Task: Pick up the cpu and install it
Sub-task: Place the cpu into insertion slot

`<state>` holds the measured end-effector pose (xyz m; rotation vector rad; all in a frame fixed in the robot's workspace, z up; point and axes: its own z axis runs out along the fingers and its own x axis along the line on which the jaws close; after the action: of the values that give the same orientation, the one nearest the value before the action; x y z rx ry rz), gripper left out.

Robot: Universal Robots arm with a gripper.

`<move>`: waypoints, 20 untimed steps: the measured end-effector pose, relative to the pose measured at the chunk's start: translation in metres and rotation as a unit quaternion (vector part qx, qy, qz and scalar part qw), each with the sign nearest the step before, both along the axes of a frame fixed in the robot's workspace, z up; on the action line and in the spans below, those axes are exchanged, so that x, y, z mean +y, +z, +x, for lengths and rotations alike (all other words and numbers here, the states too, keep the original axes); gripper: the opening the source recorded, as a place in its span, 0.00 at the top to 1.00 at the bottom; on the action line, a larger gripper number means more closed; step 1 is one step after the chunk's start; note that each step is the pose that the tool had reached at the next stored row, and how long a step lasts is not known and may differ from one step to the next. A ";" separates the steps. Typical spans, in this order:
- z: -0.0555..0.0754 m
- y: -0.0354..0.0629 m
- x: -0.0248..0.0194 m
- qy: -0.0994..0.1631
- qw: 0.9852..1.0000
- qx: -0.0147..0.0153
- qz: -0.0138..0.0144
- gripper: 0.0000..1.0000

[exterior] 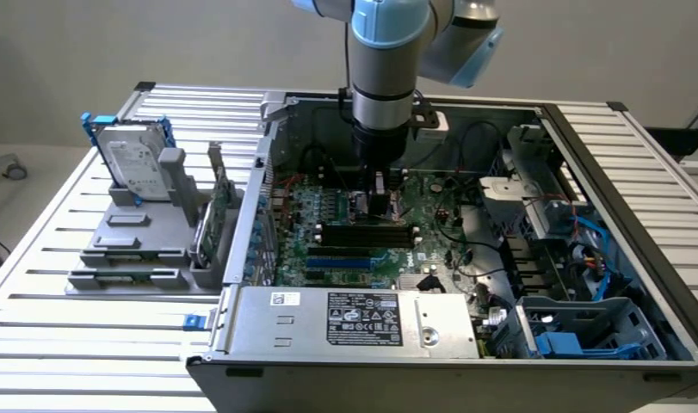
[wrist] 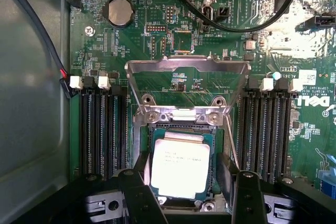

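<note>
cpu, a small square chip with a pale silvery top and faint printing, sits between the 2 black fingers of the gripper, directly over the socket on the green motherboard. the fingers stand wide open, 1 beside each of 2 opposite sides of the chip. the chip lines up closely with the socket frame, slightly askew; whether its underside already touches the socket cannot be told. the silver load plate is flipped open, hinged at the socket's edge and lying back over the board. banks of black memory slots run along 1 side of the socket and a second bank along the other. a round coin battery sits further off on the board, and a black cable loops across the board beyond the load plate.

in the exterior view the arm points straight down into the open computer case, with the gripper low over the middle of the board. the grey power supply with its black label lies along the near edge of the case. at the exterior view's left a silver hard drive in a blue bracket stands upright on a grey holder, well apart from the case, on the slatted metal table.
</note>
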<state>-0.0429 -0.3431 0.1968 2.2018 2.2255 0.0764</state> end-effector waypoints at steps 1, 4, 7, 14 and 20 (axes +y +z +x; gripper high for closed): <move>0.000 0.0001 0.0000 -0.001 1.000 0.000 0.000 0.38; 0.000 0.0005 0.0000 -0.003 1.000 0.000 0.001 0.38; 0.000 0.0008 0.0000 -0.008 1.000 0.000 0.001 0.38; 0.000 0.0009 -0.0001 -0.040 0.999 0.000 0.002 0.38; 0.000 0.0009 0.0006 -0.058 0.998 0.000 0.003 0.38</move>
<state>-0.0430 -0.3425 0.1977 2.3291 2.0936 0.0812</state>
